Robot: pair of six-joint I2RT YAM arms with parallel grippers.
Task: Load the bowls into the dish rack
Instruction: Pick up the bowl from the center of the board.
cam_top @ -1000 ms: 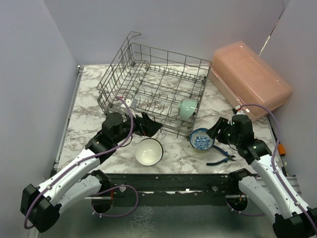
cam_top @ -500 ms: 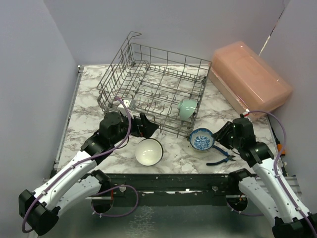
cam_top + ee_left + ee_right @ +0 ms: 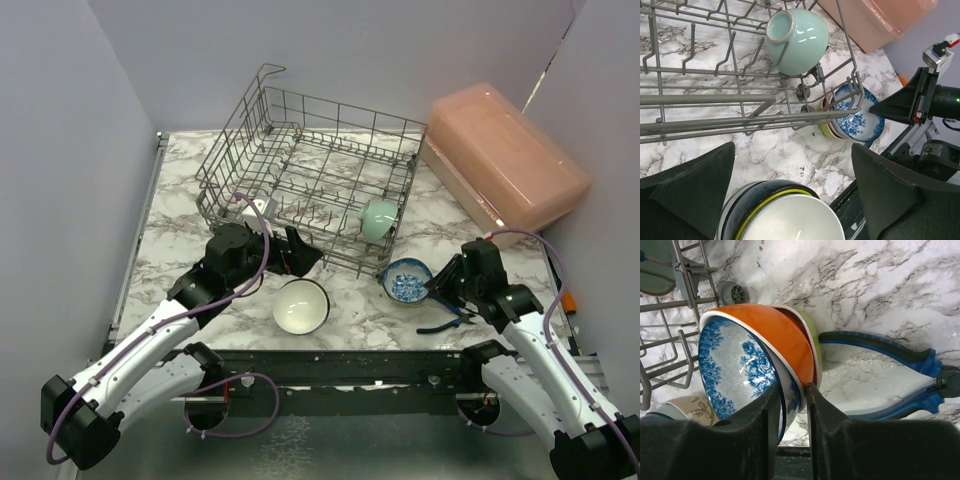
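- Top view: the dish rack (image 3: 232, 128) stands at the back of the desk (image 3: 180, 220), with one mint green bowl (image 3: 378, 218) on edge in its near right corner. Just outside that corner sits a nested stack topped by the blue-patterned bowl (image 3: 406, 281), the right fingers (image 3: 441, 280) at its rim. A second stack (image 3: 301, 305) sits beside the left fingers (image 3: 292, 252).
- Left wrist view: the left fingers (image 3: 700, 185) are spread fully wide and empty above the second stack (image 3: 785, 220).
- Right wrist view: the right fingers (image 3: 769, 412) straddle the blue-patterned bowl's (image 3: 735, 370) rim with a narrow gap; I cannot tell whether they pinch it. The bowl nests in an orange bowl (image 3: 775, 332) and a lime green bowl (image 3: 811, 340). It looks glazed, so probably hard, slick, light and breakable. The rim is the only hold, and the orange bowl might lift with it.
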